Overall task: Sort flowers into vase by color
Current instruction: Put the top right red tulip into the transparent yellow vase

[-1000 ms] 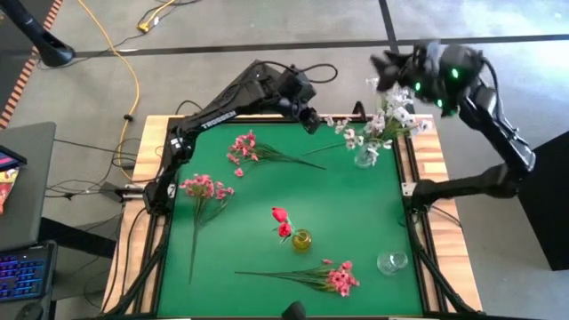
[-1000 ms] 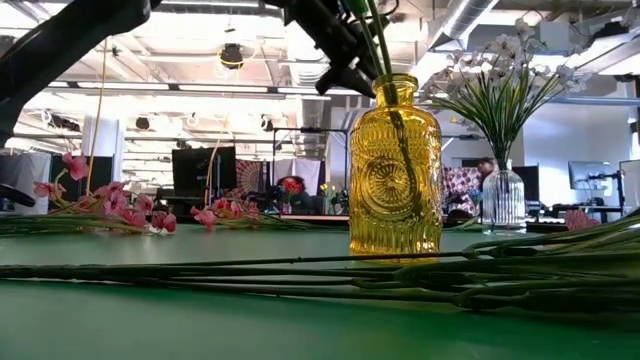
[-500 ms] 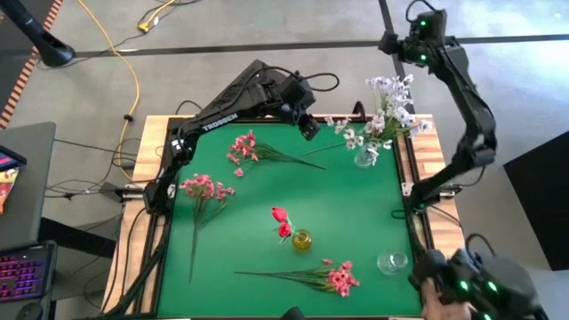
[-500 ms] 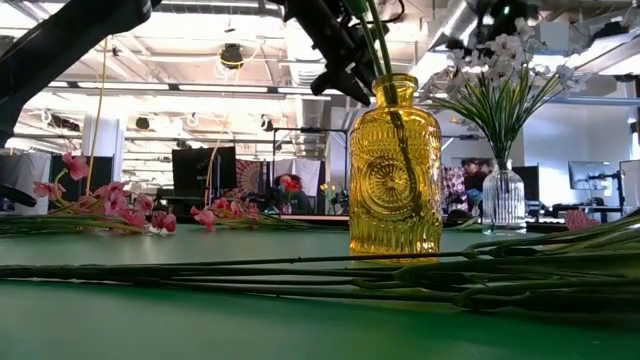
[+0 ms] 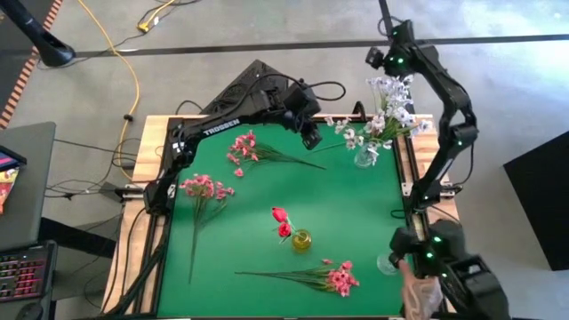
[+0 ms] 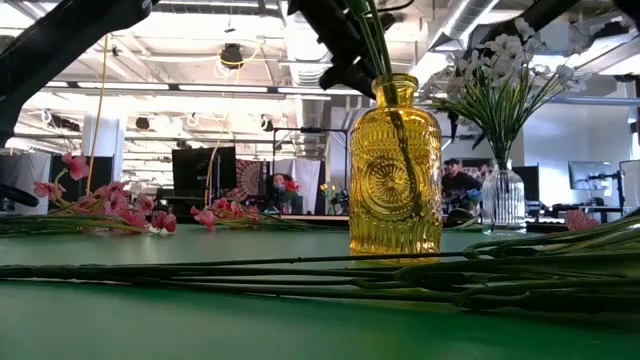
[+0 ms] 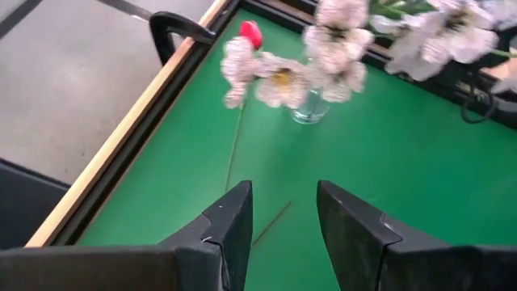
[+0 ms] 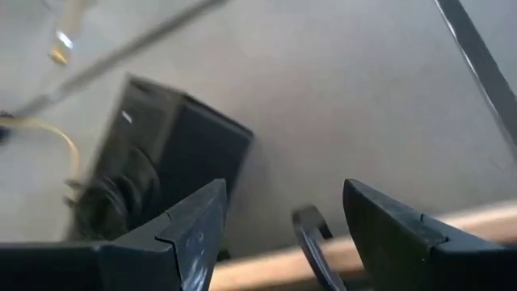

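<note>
My left gripper (image 5: 310, 137) (image 7: 283, 190) hangs open and empty over the far part of the green table, above the thin stem (image 7: 233, 153) of a red flower (image 5: 342, 133) lying there. White sprays stand in a clear vase (image 5: 366, 158) (image 6: 503, 200). Two red buds (image 5: 282, 222) stand in the yellow vase (image 5: 302, 240) (image 6: 395, 165). Pink sprays (image 5: 244, 147) (image 5: 204, 187) (image 5: 338, 280) lie flat on the cloth. My right gripper (image 5: 378, 58) (image 8: 283, 190) is open and empty, high beyond the far right corner, facing the floor.
A second clear vase (image 5: 391, 262) stands without flowers near the right edge. A dark object with green lights (image 5: 440, 262) is beside the near right corner. A black clamp (image 7: 174, 24) sits on the wooden far rim. Long green stems (image 6: 400, 275) cross the near cloth.
My right arm has swung down and away from over the white sprays, and its gripper now stands beyond the table's far edge. A dark object with green lights has come in at the near right corner. My left gripper has crept slightly toward the near edge.
</note>
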You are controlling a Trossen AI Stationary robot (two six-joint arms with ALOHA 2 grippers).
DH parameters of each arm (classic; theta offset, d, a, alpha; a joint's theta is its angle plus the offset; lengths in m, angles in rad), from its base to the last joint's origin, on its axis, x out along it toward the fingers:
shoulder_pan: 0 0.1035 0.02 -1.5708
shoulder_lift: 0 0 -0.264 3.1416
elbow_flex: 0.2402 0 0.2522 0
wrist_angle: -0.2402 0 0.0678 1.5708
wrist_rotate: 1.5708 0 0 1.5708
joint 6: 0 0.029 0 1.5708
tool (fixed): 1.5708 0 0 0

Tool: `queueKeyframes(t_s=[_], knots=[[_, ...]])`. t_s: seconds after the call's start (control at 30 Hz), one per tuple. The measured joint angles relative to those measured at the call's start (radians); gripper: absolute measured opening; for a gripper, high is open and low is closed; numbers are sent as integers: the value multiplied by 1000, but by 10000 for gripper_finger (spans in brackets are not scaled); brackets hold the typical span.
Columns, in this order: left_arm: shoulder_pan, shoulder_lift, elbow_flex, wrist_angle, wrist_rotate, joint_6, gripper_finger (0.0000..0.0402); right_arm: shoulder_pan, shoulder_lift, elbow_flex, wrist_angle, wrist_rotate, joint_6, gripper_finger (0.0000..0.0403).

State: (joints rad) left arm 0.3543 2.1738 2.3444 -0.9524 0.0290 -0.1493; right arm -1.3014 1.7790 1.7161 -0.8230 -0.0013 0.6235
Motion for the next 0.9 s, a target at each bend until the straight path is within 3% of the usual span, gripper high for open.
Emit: queueKeyframes(t_s=[0.23, 0.6, 0.9], knots=[[-22, 0, 0, 0, 0, 39, 128, 34, 80, 0, -146, 82, -91, 276], [-22, 0, 0, -41, 20, 59, 128, 77, 164, -2, -318, 104, -236, 276], [-23, 1, 0, -79, 20, 67, 128, 169, 186, -55, -366, 140, -577, 276]])
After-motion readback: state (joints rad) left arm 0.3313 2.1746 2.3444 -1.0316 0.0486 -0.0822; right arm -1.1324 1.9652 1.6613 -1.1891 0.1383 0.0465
